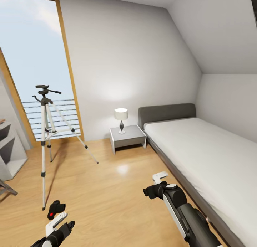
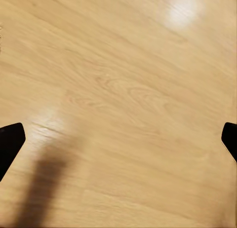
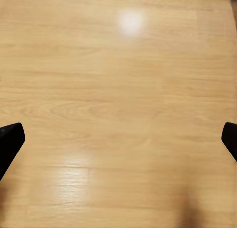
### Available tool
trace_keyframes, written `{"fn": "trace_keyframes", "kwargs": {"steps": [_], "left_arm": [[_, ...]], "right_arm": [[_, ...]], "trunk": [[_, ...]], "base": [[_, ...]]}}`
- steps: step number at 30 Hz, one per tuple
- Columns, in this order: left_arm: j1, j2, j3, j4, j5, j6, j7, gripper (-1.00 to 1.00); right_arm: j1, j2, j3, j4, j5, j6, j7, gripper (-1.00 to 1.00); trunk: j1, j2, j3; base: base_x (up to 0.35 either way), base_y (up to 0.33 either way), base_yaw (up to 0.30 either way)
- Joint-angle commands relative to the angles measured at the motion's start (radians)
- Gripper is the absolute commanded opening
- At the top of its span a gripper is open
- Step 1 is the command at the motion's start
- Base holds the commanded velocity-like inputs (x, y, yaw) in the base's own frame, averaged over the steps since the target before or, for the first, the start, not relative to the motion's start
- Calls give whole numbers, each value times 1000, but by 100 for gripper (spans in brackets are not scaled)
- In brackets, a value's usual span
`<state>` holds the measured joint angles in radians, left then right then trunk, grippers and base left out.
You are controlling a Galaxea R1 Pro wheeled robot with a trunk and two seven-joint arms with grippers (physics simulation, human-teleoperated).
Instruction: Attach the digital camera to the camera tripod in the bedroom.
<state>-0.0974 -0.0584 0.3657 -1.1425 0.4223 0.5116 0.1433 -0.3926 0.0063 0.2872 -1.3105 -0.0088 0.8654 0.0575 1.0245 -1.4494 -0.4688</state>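
**Tripod by the window, camera on the floor near your left arm**

You are facing into the bedroom, with the camera tripod [image 1: 45, 133] standing on the wooden floor [image 1: 117, 190] at the left side of the room, just in front of the tall wood-framed window [image 1: 35, 68]. Its three silver legs are spread, and the black head with its pan handle sits on top with nothing mounted on it.

The digital camera [image 1: 55, 209] lies on the floor close to the foot of the tripod's nearest leg, just ahead of your left gripper [image 1: 59, 224] (its small red button is visible). Whether the gripper touches it, I cannot tell from the head view.

Your left wrist view gives only bare planks between the two dark fingertips [image 2: 11, 144], which sit far apart at the picture's edges, so that gripper is spread wide and holds nothing. Your right gripper [image 3: 118, 139] reads the same: fingertips [image 3: 11, 141] wide apart over bare floor.

Along the right wall stands a low grey bed [image 1: 200, 150]; a small nightstand [image 1: 127, 137] with a lit lamp [image 1: 121, 119] sits beside its headboard.
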Motion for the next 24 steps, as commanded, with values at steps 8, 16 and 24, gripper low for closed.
{"fn": "trace_keyframes", "kwargs": {"steps": [8, 16, 24], "left_arm": [[-1, -6, 36, -2, 11, 5, 7, 100], [-1, -9, 51, -2, 10, 5, 7, 100], [-1, -9, 54, 2, 10, 5, 7, 100]], "right_arm": [[0, 0, 0, -1, 0, 4, 2, 100], [0, 0, 0, -1, 0, 4, 2, 100], [0, 0, 1, -1, 1, 3, 2, 100]], "trunk": [[0, -1, -1], [0, -1, -1], [0, -1, -1]], "base": [[264, -222, 262], [264, -222, 261], [264, -222, 261]]}}
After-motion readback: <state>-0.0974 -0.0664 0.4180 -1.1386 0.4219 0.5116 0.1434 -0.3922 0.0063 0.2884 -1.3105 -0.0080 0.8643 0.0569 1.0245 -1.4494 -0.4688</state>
